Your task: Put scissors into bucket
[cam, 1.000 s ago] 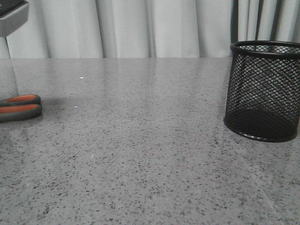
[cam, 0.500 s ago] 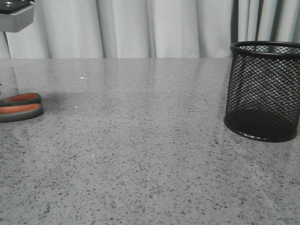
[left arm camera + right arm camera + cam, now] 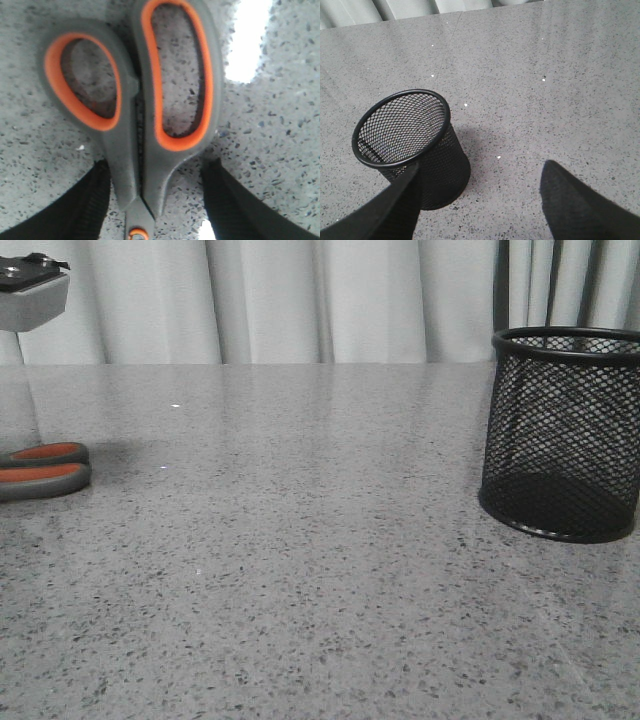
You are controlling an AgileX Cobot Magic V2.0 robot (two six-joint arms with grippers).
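Left claw straddles the scissors; the bucket holds nothing.

scissors: flat on speckled grey countertop, two grey handle loops lined in orange, side by side, pivot screw at frame edge, blades out of view | left gripper: black fingers spread, one on each side of the handle shanks, gaps visible, not touching

Legible markings: none found.
No text, label, brand, number or sign can be read on any surface in the three views.
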